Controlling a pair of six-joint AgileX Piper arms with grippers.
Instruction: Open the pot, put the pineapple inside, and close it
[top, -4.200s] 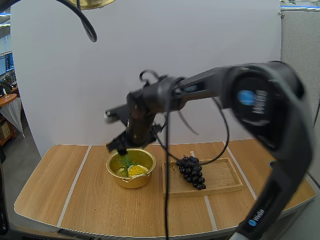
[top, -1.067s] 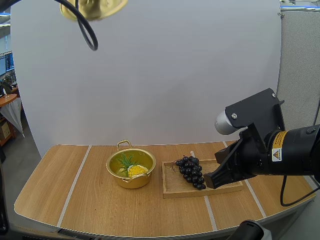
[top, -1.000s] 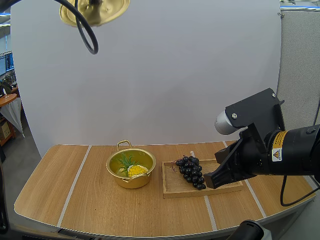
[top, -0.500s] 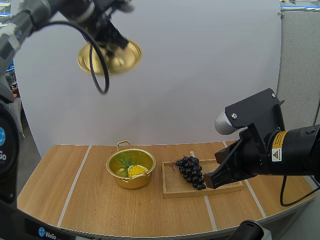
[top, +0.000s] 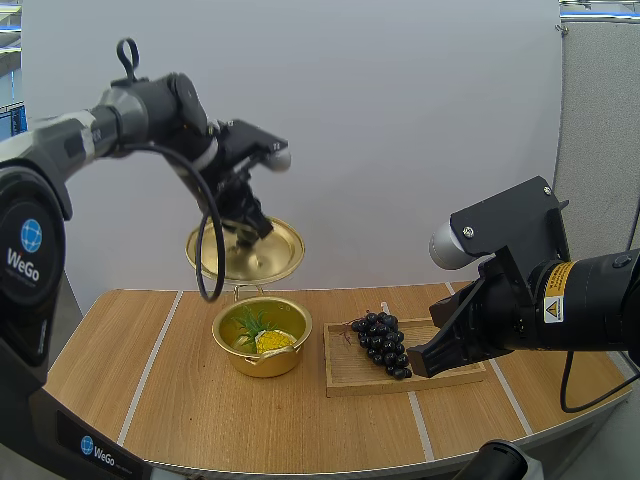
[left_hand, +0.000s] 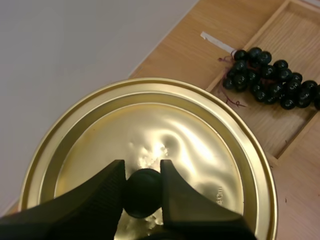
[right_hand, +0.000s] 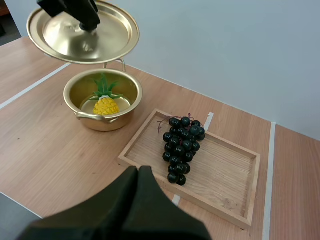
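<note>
Left hand (left_hand: 142, 169) pinches the black knob (left_hand: 142, 194) of the shiny, dimpled gold-coloured lid (top: 246, 255), held over the round metal pot (top: 262, 363), where the yellow, green-topped pineapple (top: 272, 341) already lies; only the closing is left. Right hand (right_hand: 138, 172), fingers pressed together, hovers near the glossy grapes (right_hand: 183, 147) on their wooden tray (right_hand: 225, 175)

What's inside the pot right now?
A pineapple lies in the pot. The lid, held by the left gripper, hangs above it; the floor under the fruit is hidden.
</note>
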